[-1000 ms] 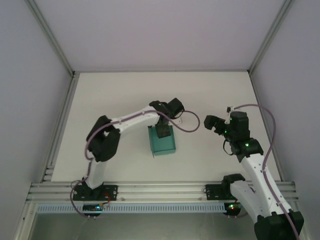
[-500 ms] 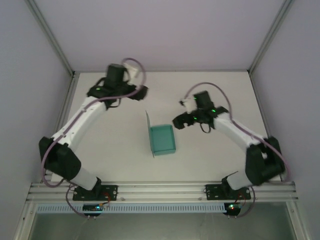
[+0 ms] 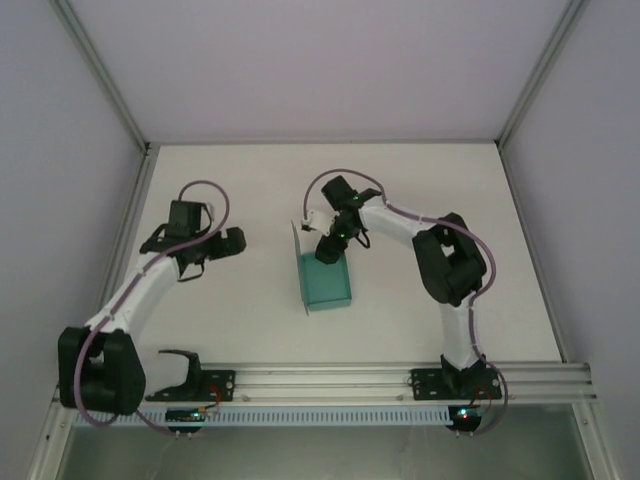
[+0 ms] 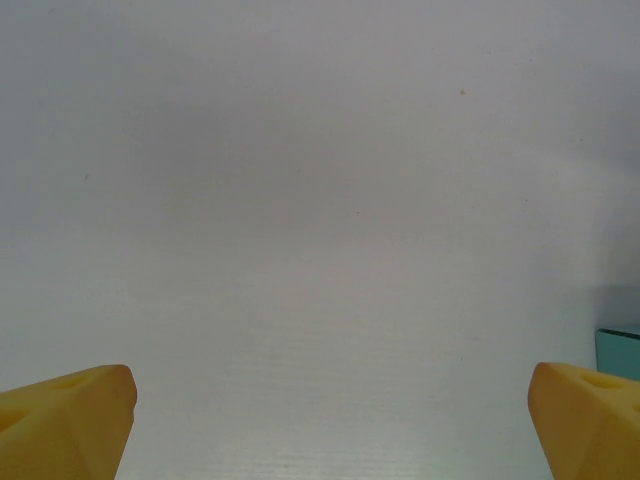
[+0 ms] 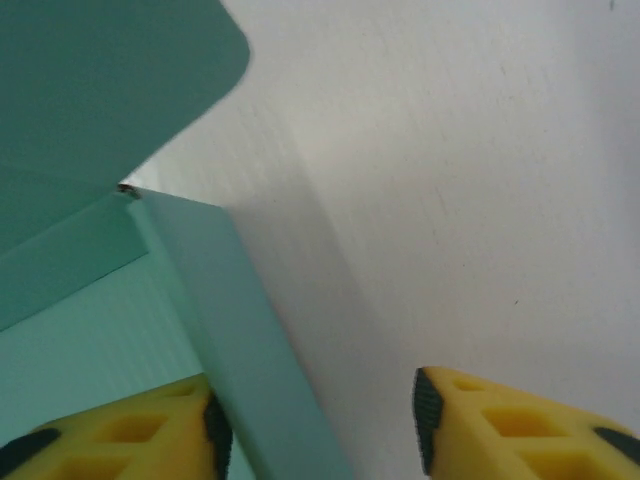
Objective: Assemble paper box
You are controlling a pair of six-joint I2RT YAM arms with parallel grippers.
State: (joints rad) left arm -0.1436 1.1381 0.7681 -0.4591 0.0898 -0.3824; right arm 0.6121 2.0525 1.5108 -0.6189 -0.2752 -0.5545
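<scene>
Paper box of teal-green card sits near the middle of the white surface, open side up, with a flap standing upright along its left side. The right end effector hangs over the box's far edge; in the wrist view its yellow fingers are apart and straddle one box wall, gripping nothing. The left end effector hovers left of the box, well apart from it, spread wide over bare surface.

A robotics lab test cell: a white table boxed in by plain pale walls, with an aluminium-profile frame along its near edge carrying the left arm and right arm.
</scene>
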